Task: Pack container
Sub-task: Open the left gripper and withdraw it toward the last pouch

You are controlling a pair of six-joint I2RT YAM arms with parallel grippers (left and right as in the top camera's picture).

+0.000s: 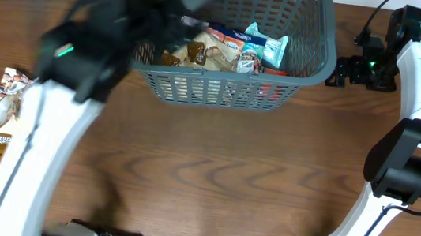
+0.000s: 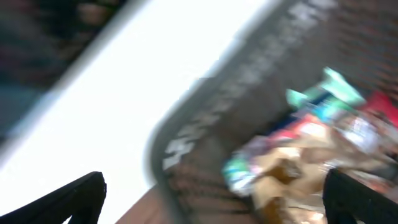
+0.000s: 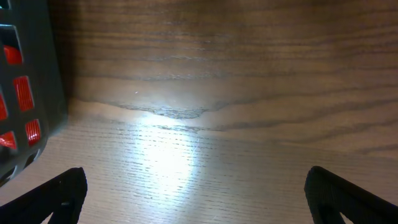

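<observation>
Shows a dark grey basket (image 1: 229, 92) at the top middle of the wooden table (image 1: 219, 182), upright, slotted sides, thick rim. Holds a heap of snack packets: teal packet (image 1: 268, 45) near the right, brown packets (image 1: 202, 53) left of it, red packet (image 1: 275, 94) low at the front right, visible through the slots. Leaves one loose packet (image 1: 1, 110), white and brown, flat on the table at the far left, well apart from the basket.

Puts the left arm (image 1: 41, 138) up from the bottom left to the basket's left rear, heavily blurred overhead. From the left wrist, also blurred: left gripper (image 2: 214, 202) above the basket's corner and the packet heap, dark fingertips (image 2: 81, 199) spread wide at both lower corners of the view, nothing between them. Cannot tell whether touching the rim or the packets.

Puts the right gripper (image 3: 199, 199) just beside the basket's right side, low over bare table. Fingers wide apart, nothing gripped. From the right wrist, catches the basket wall at the left edge, red showing through the slots, and a bright glare patch on the wood ahead. Not touching the basket as far as visible.
</observation>
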